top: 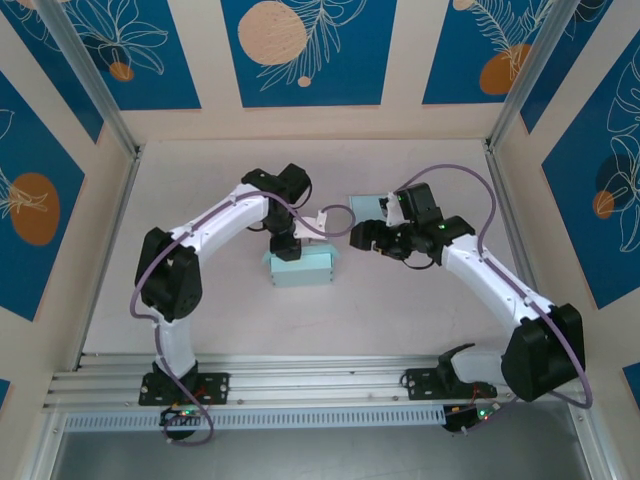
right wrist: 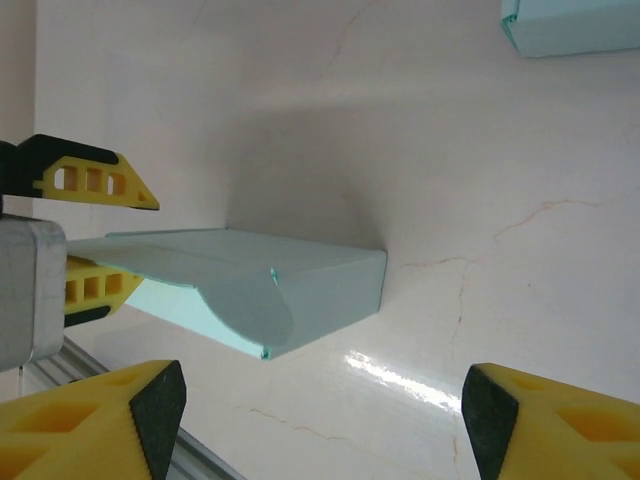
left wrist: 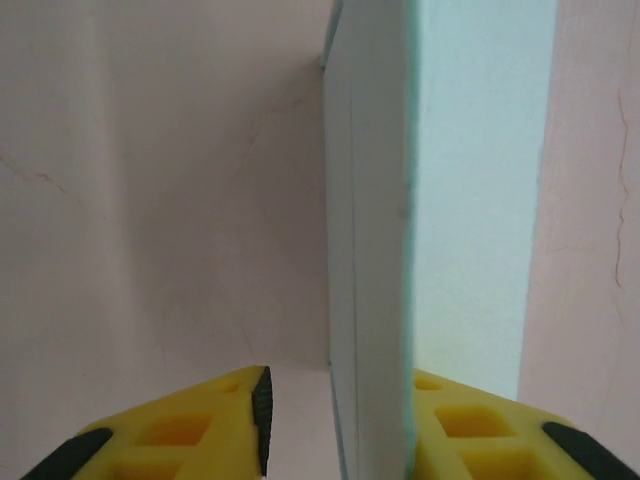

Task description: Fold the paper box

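The pale green paper box (top: 305, 270) sits on the counter (top: 200, 300) near the middle of the top view, partly folded, with one curved flap hanging loose at its near end in the right wrist view. The left pincer (left wrist: 340, 392) stands directly over the box. Its jaws are spread and straddle an upright box panel, with a clear gap between the left-hand finger and the panel, so nothing is pinched. The right pincer (top: 358, 238) hangs just to the right of the box, apart from it, with its jaws wide open and nothing between them.

A second pale green piece (top: 366, 205) lies flat just above the right pincer and near the box, and it crowds that side. The left arm's body covers the box's upper edge.

Bare counter stretches to the left of and below the box. A metal rail (top: 300, 385) bounds the lower edge, and patterned walls (top: 300, 50) close off the top and both sides.
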Motion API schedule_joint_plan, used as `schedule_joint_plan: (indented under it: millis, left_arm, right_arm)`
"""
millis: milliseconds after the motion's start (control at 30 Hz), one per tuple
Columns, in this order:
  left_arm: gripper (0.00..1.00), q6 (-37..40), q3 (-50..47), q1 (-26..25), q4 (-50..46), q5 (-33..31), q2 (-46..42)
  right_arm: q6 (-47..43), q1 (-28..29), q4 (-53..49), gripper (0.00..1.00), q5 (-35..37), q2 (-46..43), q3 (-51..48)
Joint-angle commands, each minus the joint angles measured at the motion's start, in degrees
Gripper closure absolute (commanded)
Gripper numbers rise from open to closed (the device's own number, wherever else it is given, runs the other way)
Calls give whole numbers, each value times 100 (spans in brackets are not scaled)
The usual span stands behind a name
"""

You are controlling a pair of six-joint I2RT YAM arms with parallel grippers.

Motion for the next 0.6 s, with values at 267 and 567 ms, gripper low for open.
schedule_joint_plan:
  millis: [267, 567]
  left_arm:
    - [19, 85, -239, 63, 665, 630, -745]
    - [20, -1863, -1529, 266, 2492, 53, -2426]
  right_arm:
    - [-492, 227, 475, 29, 298, -32, 82]
    - [-647, 584, -117, 37, 1059, -225, 387]
